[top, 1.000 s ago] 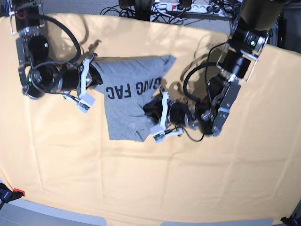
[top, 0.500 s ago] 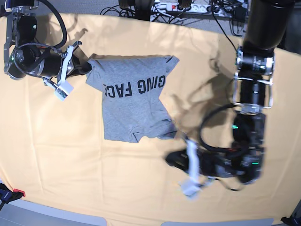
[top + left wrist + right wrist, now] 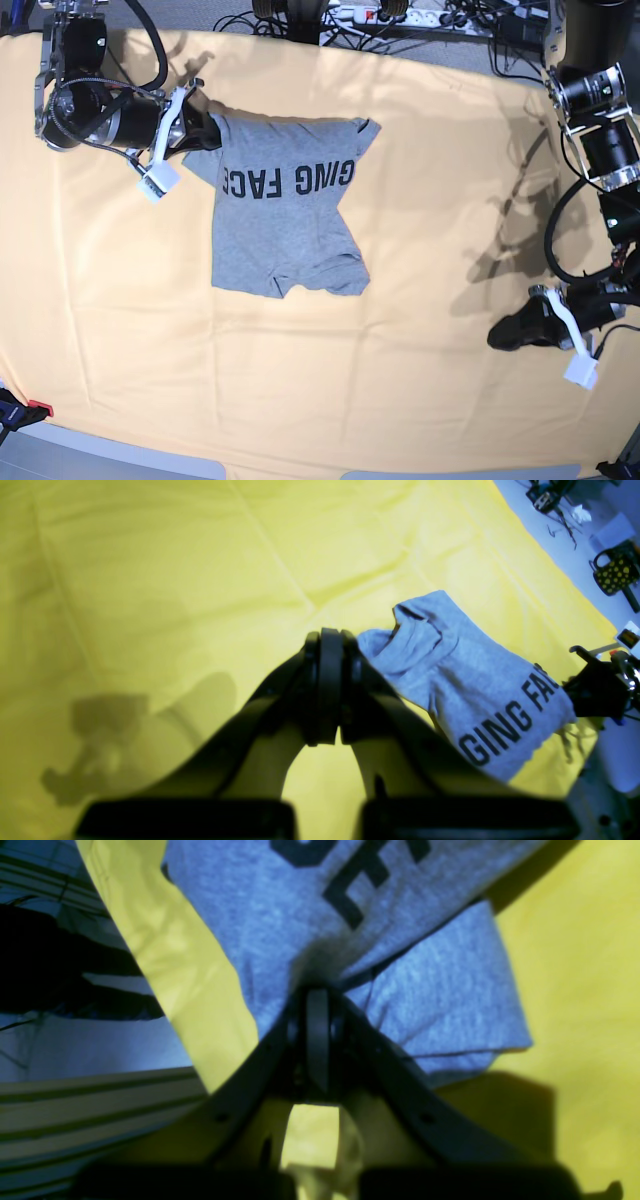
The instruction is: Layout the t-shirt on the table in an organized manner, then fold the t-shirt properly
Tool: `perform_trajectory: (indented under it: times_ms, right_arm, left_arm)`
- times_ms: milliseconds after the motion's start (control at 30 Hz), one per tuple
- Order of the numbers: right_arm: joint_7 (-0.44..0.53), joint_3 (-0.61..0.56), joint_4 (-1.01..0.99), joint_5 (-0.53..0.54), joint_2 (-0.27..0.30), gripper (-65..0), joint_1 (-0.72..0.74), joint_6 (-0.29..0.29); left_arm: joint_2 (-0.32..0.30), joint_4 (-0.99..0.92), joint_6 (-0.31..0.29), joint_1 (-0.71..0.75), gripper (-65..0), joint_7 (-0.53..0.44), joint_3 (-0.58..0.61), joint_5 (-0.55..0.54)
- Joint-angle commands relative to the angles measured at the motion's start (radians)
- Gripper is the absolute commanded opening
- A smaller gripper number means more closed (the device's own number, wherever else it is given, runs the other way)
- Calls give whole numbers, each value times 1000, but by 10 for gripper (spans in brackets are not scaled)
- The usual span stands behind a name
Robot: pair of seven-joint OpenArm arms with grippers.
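Observation:
The grey t-shirt [image 3: 285,215] lies on the table [image 3: 420,400] left of centre, its black lettering facing up. Its lower part is bunched and wrinkled. My right gripper [image 3: 208,130] is at the shirt's far left corner, shut on the fabric. In the right wrist view the right gripper [image 3: 317,990] pinches a ridge of the t-shirt [image 3: 425,1005]. My left gripper [image 3: 497,338] hovers at the right side of the table, well away from the shirt. In the left wrist view the left gripper [image 3: 327,637] is shut with nothing in it, and the t-shirt [image 3: 465,680] lies beyond it.
Cables and a power strip [image 3: 400,15] run behind the table's far edge. A black dotted mug [image 3: 617,572] stands off the table. A small red item [image 3: 35,408] sits at the front left corner. The table's front edge [image 3: 300,470] is near.
My left gripper has moved off the shirt's lower edge and swung away to the right side of the table. My right gripper still holds the shirt's corner at the far left.

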Motion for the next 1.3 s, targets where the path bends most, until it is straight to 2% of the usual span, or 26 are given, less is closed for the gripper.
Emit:
perform_trajectory:
  times_ms: [0,67,133,300,433,567,700,833,1000,1133,1267]
  right_arm:
    - [-17,5,17,43,3,-650,11,6]
    - [-68,5,18,105,1,-650,8,6]
    - [-78,5,20,150,1,-650,-8,6]
    - [-78,24,29,153,1,-650,-36,6]
    - [-6,104,100,156,1,-650,-27,6]
    - [-4,209,197,158,-16,-650,-42,6]
    - [-11,320,276,191,-44,-650,-85,6]
    - [-60,432,357,264,-97,-650,-138,6]
    - [-78,568,438,356,-138,-650,-245,6]
    - [-78,661,465,356,-149,-650,-382,6]
    - [-78,756,465,356,-168,-650,-529,6]
  left_arm:
    - [-6,16,1,-15,-650,-18,0,-49]
    - [-10,16,0,15,-650,-18,0,-87]
    - [-13,16,0,48,-650,-18,0,-141]
    - [-12,16,-14,109,-650,-18,0,-285]
    - [-23,19,-29,113,-650,-18,0,-285]
    - [-45,21,-19,121,-650,-18,0,-285]
    - [-43,72,-6,172,-650,-18,0,-285]
    - [-44,242,-6,286,-650,-18,-2,-285]
    - [-77,595,-6,493,-650,-18,-17,-285]
    - [-111,858,-6,682,-650,-18,-115,-285]
    - [-125,1012,23,891,-650,-18,-257,-285]
